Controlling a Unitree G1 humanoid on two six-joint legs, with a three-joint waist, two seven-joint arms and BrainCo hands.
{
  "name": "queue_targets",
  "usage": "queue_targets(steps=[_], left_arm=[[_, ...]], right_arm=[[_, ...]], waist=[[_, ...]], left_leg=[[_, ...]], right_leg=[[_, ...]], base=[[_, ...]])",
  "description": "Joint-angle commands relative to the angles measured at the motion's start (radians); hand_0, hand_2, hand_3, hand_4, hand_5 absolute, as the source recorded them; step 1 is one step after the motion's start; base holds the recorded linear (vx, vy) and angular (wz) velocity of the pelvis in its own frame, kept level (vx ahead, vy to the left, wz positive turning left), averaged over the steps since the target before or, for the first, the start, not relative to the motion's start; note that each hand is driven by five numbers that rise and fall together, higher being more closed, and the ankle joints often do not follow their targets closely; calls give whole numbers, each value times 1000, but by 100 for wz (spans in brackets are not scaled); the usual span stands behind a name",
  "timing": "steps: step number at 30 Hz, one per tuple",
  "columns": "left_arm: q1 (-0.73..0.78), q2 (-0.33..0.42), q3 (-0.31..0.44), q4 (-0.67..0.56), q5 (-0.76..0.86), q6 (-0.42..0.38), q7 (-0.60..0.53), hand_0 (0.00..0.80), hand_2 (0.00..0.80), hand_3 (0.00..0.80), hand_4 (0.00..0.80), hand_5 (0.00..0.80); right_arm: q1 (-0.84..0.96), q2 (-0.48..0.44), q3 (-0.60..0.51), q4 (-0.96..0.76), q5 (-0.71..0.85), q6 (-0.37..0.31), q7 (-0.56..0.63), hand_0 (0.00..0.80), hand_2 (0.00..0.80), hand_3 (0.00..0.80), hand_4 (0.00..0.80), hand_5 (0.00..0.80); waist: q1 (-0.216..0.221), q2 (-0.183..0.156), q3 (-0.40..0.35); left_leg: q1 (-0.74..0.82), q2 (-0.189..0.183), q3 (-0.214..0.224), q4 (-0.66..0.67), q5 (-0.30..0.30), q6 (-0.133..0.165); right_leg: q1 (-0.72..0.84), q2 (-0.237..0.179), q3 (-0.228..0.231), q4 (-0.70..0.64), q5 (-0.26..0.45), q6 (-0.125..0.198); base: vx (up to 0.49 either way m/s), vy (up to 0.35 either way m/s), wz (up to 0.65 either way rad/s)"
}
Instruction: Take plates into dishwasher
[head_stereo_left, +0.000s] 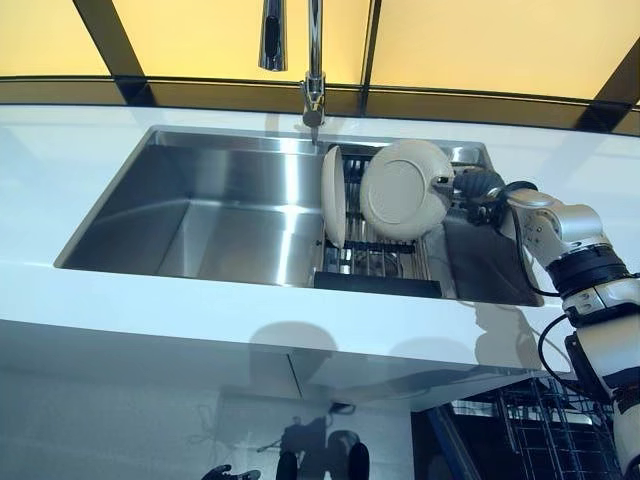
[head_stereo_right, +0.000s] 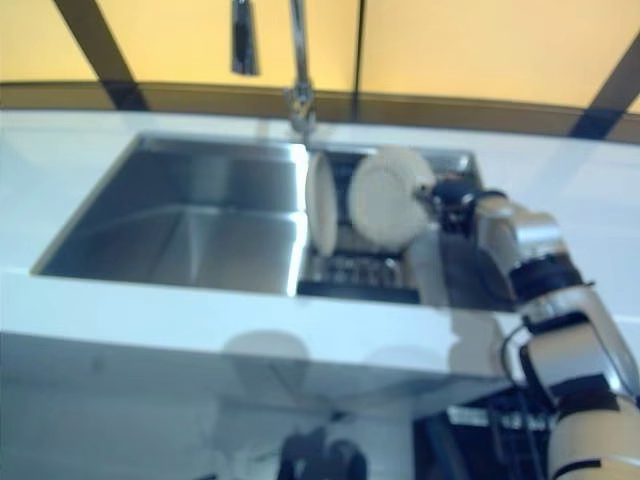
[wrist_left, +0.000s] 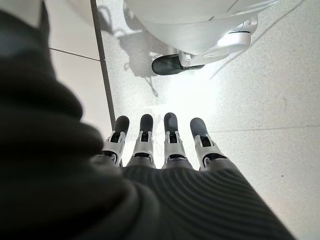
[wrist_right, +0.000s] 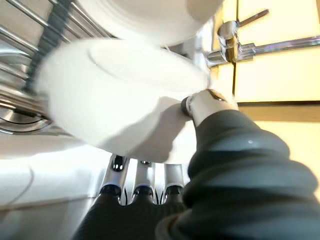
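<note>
Two cream plates stand in a wire rack (head_stereo_left: 375, 262) at the right end of the steel sink (head_stereo_left: 230, 230). One plate (head_stereo_left: 332, 196) stands on edge. The other plate (head_stereo_left: 403, 190) leans tilted with its underside facing me. My right hand (head_stereo_left: 478, 185) is shut on that plate's right rim. In the right wrist view the thumb (wrist_right: 210, 102) presses on one face of the plate (wrist_right: 115, 95) and the fingers (wrist_right: 144, 175) lie under it. My left hand (wrist_left: 165, 145) hangs low over the floor, open and holding nothing.
A tall faucet (head_stereo_left: 314, 60) rises behind the sink, just left of the rack. White countertop (head_stereo_left: 60, 170) surrounds the sink. A dark wire dishwasher basket (head_stereo_left: 540, 430) shows below the counter at the lower right.
</note>
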Motion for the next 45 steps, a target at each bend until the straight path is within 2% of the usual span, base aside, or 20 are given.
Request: queue_targets(steps=[1, 4, 11, 18, 24, 34, 43, 45], left_arm=[[-16, 15, -52, 51, -23, 2, 9, 0, 0, 0, 0, 0], [-16, 16, -54, 53, -23, 3, 8, 0, 0, 0, 0, 0], [-14, 18, -52, 56, -24, 3, 6, 0, 0, 0, 0, 0], [-5, 18, -41, 68, -15, 0, 2, 0, 0, 0, 0, 0], [5, 15, -33, 80, -8, -6, 4, 0, 0, 0, 0, 0], [18, 7, -26, 94, 10, 4, 5, 0, 0, 0, 0, 0], [22, 11, -23, 103, 32, 4, 3, 0, 0, 0, 0, 0], [25, 16, -26, 105, 42, 5, 1, 0, 0, 0, 0, 0]], right_arm=[[-114, -19, 59, 64, -53, -15, -17, 800, 800, 800, 800, 800], [-122, -25, 62, 70, -51, -13, -12, 800, 800, 800, 800, 800], [-131, -39, 57, 66, 0, -54, -27, 800, 800, 800, 800, 800], [-108, -56, 14, -32, 96, -82, -66, 800, 800, 800, 800, 800], [-104, -85, -4, -74, 97, -90, -82, 800, 800, 800, 800, 800], [-148, -176, 16, -63, 70, -87, -74, 800, 800, 800, 800, 800], [-222, -272, 88, 17, 11, -90, -51, 800, 800, 800, 800, 800], [-236, -320, 113, 55, -16, -91, -29, 800, 800, 800, 800, 800]], waist=[[35, -53, -41], [34, -55, -42], [29, -58, -46], [16, -73, -72], [5, -89, -96], [-20, -115, -157], [-43, -126, -184], [-58, -128, -191]], left_leg=[[-29, -42, 27, -4, -20, 47], [-24, -41, 31, -4, -23, 48], [-16, -39, 35, -4, -27, 48], [2, -37, 45, -4, -37, 48], [24, -35, 56, -4, -48, 48], [70, -32, 84, -4, -75, 53], [86, -32, 107, -4, -83, 57], [96, -31, 117, -4, -90, 58]], right_leg=[[8, -28, 39, -2, -18, 40], [11, -28, 41, -2, -18, 40], [18, -25, 48, -2, -20, 39], [33, -20, 57, -2, -27, 37], [52, -16, 68, -2, -31, 39], [85, -7, 108, -2, -35, 44], [88, 0, 143, -2, -26, 49], [92, 3, 155, -2, -25, 53]], base=[[0, 0, 0], [0, 0, 0], [0, 0, 0], [0, 0, 0], [2, 6, 0], [15, 37, -10], [-9, 34, -16], [3, 24, -14]])
